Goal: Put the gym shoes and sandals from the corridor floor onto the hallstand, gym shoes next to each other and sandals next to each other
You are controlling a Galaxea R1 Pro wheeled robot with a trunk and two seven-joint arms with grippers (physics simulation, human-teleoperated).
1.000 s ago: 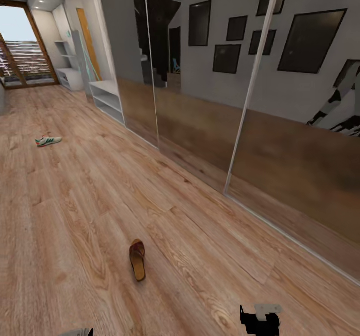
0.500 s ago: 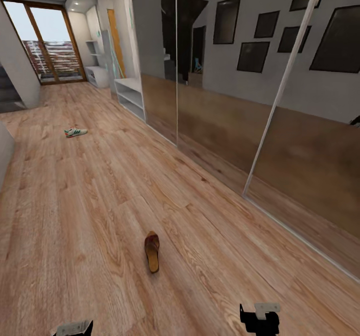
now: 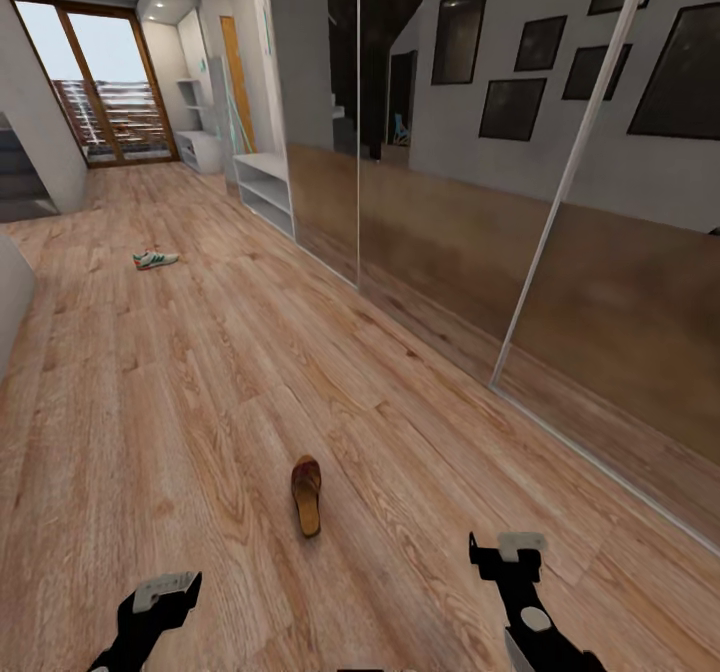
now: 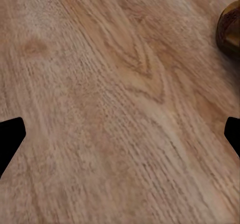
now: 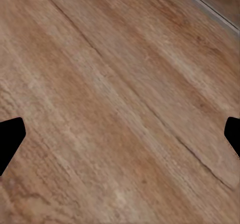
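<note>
One dark brown sandal lies on the wood-plank corridor floor, toe pointing away from me. Its edge shows in the left wrist view as the sandal. One white gym shoe with green stripes lies far down the corridor. The hallstand, light grey with wall shelves above, stands at the far end beside the glass door. My left gripper hovers near-left of the sandal and is open over bare planks. My right gripper hovers to the sandal's right, also open.
A mirrored sliding wardrobe runs along the right side. A low grey two-tier bench stands against that wall. A pale rounded object juts in at the left edge. A grey wall corner stands far left.
Both arms have come forward and further into the head view. The whole picture shifted as the camera turned left over the last second; the sandal and gym shoe lie where they were.
</note>
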